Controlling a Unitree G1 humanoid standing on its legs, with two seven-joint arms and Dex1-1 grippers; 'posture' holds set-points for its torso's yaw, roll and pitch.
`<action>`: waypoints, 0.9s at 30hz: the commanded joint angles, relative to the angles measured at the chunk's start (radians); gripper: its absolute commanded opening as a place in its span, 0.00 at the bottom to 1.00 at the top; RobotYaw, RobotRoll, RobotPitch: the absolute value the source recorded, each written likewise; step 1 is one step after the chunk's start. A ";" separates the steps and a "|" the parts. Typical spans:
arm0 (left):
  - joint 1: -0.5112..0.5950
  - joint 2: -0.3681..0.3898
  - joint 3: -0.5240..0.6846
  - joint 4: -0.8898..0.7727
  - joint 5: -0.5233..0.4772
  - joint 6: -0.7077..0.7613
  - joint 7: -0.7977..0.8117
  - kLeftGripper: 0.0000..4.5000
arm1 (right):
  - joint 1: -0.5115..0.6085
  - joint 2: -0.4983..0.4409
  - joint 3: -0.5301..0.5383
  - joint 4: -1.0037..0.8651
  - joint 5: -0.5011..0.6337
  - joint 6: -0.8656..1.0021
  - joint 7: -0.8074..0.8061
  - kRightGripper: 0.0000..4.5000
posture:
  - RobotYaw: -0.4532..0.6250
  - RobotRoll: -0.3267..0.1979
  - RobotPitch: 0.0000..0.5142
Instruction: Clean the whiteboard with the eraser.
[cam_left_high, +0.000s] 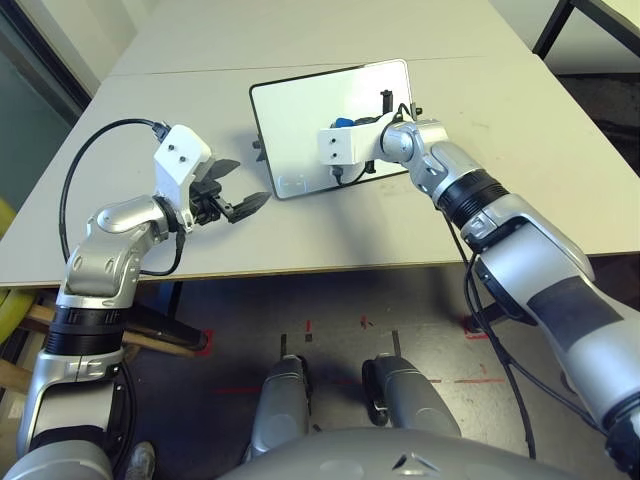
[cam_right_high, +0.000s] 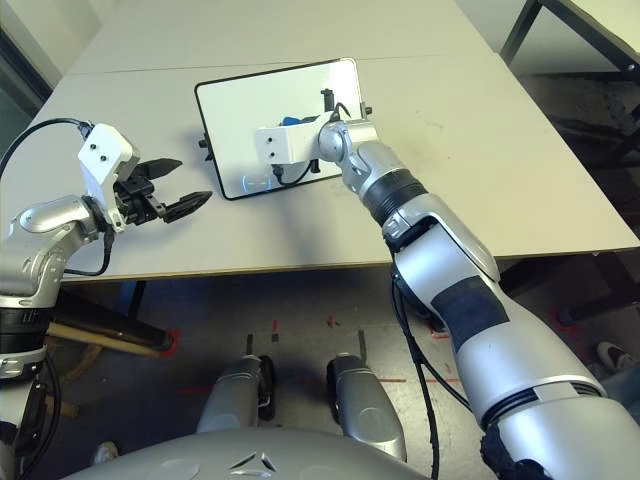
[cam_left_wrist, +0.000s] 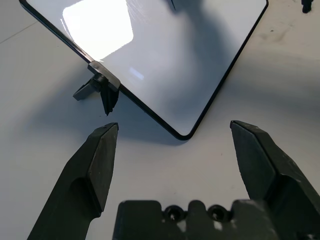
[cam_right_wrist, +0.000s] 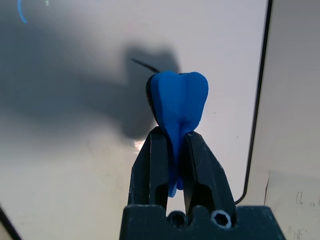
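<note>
The whiteboard (cam_left_high: 300, 110) lies flat on the table, glossy white with a thin black frame. My right gripper (cam_right_wrist: 174, 132) hovers over the board's right half, shut on the blue eraser (cam_right_wrist: 179, 100), which is squeezed between the fingers and points at the board surface (cam_right_wrist: 75, 125). A thin dark line (cam_right_wrist: 145, 65) shows on the board just beside the eraser's tip. From the head views the eraser (cam_left_high: 343, 124) peeks out above the wrist's white box. My left gripper (cam_left_high: 250, 181) is open and holds nothing, off the board near its front left corner (cam_left_wrist: 182, 134).
A small black tab (cam_left_wrist: 102, 87) sticks out from the board's left side, close to my left fingers. The table's front edge (cam_left_high: 300, 268) runs just below my left gripper. A second table's black legs (cam_left_high: 560, 25) stand at the back right.
</note>
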 joint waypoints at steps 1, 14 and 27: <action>-0.002 -0.003 0.014 0.003 0.014 -0.011 0.010 1.00 | -0.039 0.024 -0.012 0.072 0.011 0.001 -0.040 0.04 | 0.35 0.62 0.18; 0.009 -0.003 0.020 -0.015 0.011 -0.004 0.027 1.00 | -0.071 0.070 0.055 0.235 -0.033 -0.044 -0.066 0.04 | 0.37 0.62 0.19; 0.053 -0.009 0.037 -0.062 0.003 0.017 0.048 1.00 | -0.063 0.132 0.088 0.240 -0.043 -0.100 -0.059 0.04 | 0.40 0.62 0.20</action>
